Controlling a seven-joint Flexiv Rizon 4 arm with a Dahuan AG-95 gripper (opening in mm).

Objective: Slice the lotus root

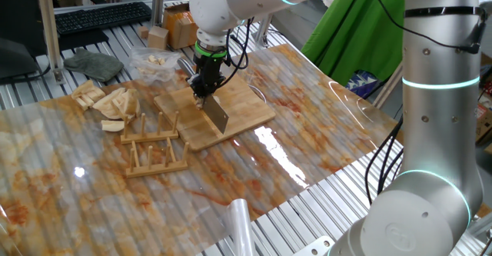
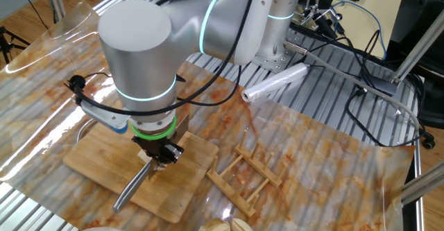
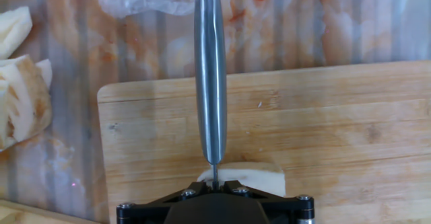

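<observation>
My gripper (image 3: 214,182) is shut on a steel knife (image 3: 210,83), which reaches away from the hand over the bamboo board (image 3: 350,116). A small cream lotus root chunk (image 3: 252,178) lies on the board right under the knife's near end, mostly to the right of the blade and partly hidden by my hand. In one fixed view the gripper (image 1: 202,94) stands over the board (image 1: 246,106) with the blade (image 1: 217,116) edge-down on it. The other fixed view shows the gripper (image 2: 161,159), the knife (image 2: 132,186) and the board (image 2: 97,165); the lotus root is partly hidden there.
A heap of tan wedge slices (image 1: 111,102) lies left of the board, with a clear plastic bag (image 1: 154,62) of pale chunks behind it. A wooden rack (image 1: 154,144) stands in front of the board. A roll of film (image 2: 274,84) lies near the arm's base.
</observation>
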